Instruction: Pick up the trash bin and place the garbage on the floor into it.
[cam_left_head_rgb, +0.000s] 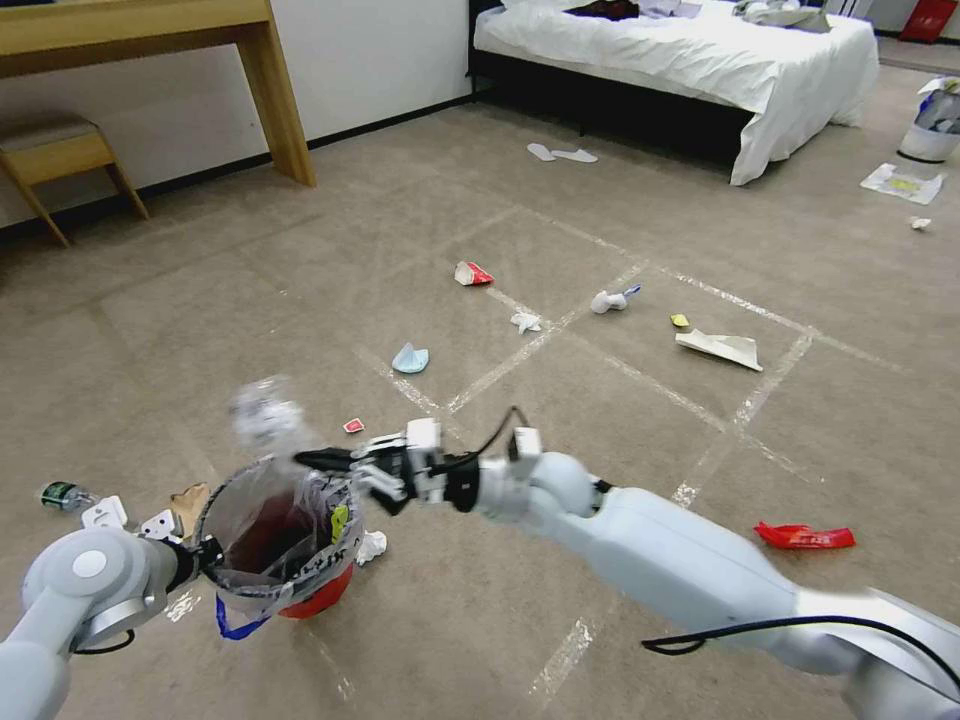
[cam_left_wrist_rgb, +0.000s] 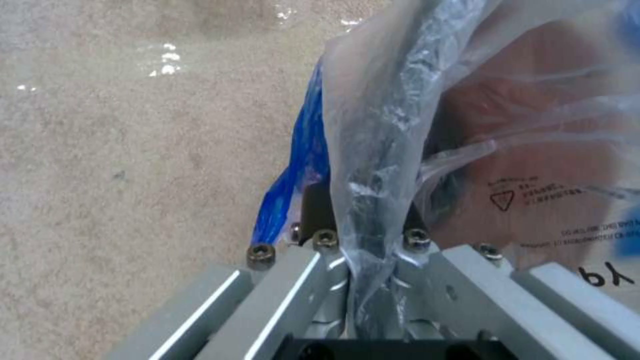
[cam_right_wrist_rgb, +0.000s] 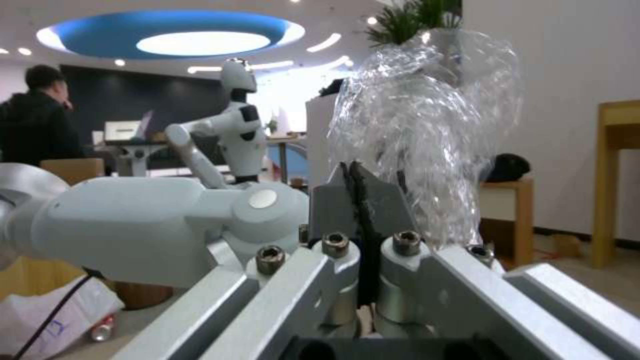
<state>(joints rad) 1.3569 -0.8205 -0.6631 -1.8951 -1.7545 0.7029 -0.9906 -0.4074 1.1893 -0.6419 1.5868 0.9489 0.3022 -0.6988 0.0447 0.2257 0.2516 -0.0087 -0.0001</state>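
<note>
So my left claw (cam_left_wrist_rgb: 373, 280) clamps the bin (cam_left_head_rgb: 285, 545) by its rim, mouth up, while my right claw (cam_left_head_rgb: 325, 460), pinched on crinkled plastic (cam_left_head_rgb: 265, 415), hangs just above it.

Head camera high, facing down over floor (cam_left_head_rgb: 620, 560) – wrist cameras close, behind hands

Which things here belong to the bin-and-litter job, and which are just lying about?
Job:
- trash bin, rim held by left gripper
- crumpled clear plastic at right gripper
- face mask
- carton
- red wrapper
- folded paper

Lying about:
- slippers
- bed
- white-grey bin
</note>
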